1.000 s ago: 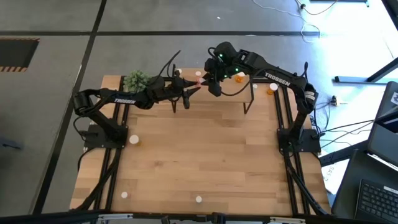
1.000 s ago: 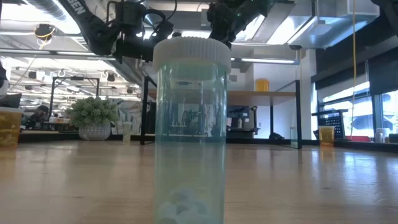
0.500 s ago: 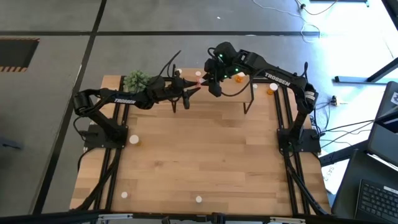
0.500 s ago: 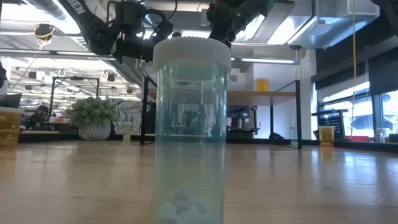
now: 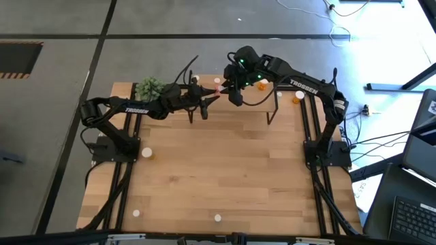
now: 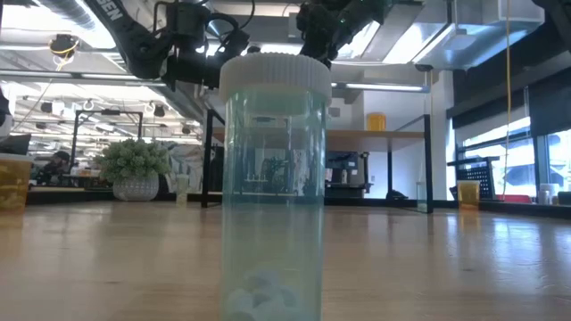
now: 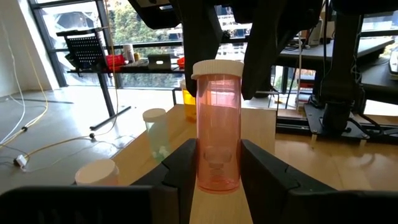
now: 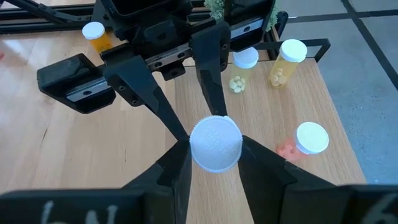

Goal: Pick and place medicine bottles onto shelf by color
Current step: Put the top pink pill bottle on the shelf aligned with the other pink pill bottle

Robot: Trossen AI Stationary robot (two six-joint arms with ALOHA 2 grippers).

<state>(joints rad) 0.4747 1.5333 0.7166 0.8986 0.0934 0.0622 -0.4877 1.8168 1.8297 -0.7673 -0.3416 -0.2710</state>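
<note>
Pink bottle (image 7: 217, 124) held above the shelf (image 7: 261, 124), pinched by both left fingers (image 7: 180, 171) and right fingers (image 8: 177, 168); uneven release could topple it.

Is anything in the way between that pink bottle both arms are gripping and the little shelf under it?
Nothing visible. The pink bottle is held upright above the shelf, gripped by the left gripper low down and by the right gripper at its cap. Other bottles stand off to the sides.

The glossy see-through pink plastic bottle (image 7: 217, 124) with its matt white cap is held above pale smooth wood.
</note>
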